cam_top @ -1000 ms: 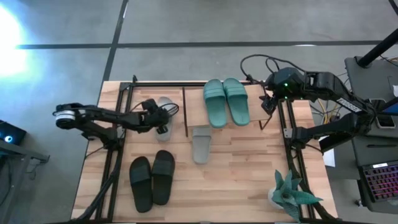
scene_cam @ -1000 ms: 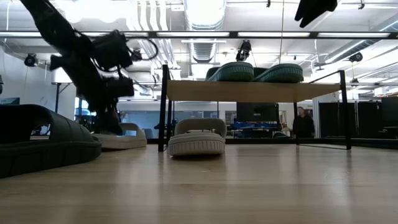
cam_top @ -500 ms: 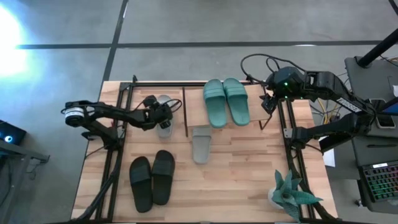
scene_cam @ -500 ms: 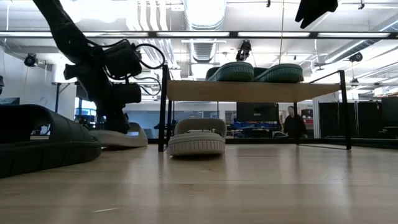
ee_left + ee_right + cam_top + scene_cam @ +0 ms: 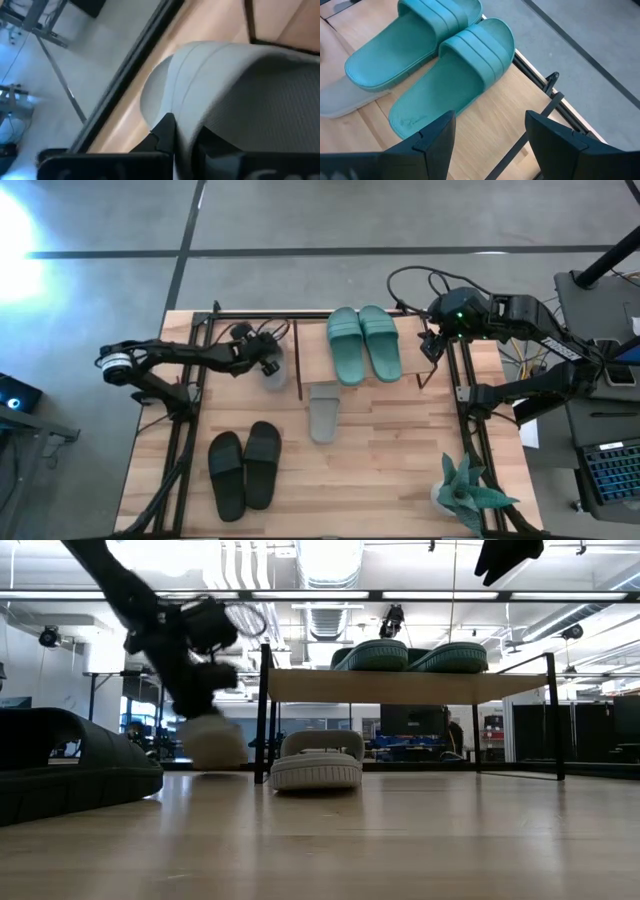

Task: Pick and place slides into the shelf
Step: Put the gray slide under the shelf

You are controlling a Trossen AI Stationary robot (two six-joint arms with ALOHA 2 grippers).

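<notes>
1. Left hand (image 5: 268, 360) clamped shut on one light grey open-toe slide sandal (image 5: 274, 368), gripped at an edge so the sole hangs down; seen clear of the wooden tabletop (image 5: 380, 450) in the low view, just beside the left post of the shelf.
2. Second light grey slide sandal (image 5: 323, 410) lying flat under the front edge of the low shelf with a light plank top on a thin black wire frame (image 5: 310, 350), likely parked there to wait for its partner.
3. Pair of teal green slide sandals (image 5: 363, 343) side by side on the plank top, near its middle, leaving the lower level free for the grey ones.
4. Pair of black slide sandals (image 5: 243, 470) side by side near the front left of the tabletop, well apart from the shelf, not yet dealt with.
5. Right hand (image 5: 487, 145) part open and empty, hovering above the right end of the shelf beside the teal pair, out of the left arm's way.
6. Judged next: carrying the lifted grey sandal in beside its mate; risk of it catching the wire post.
</notes>
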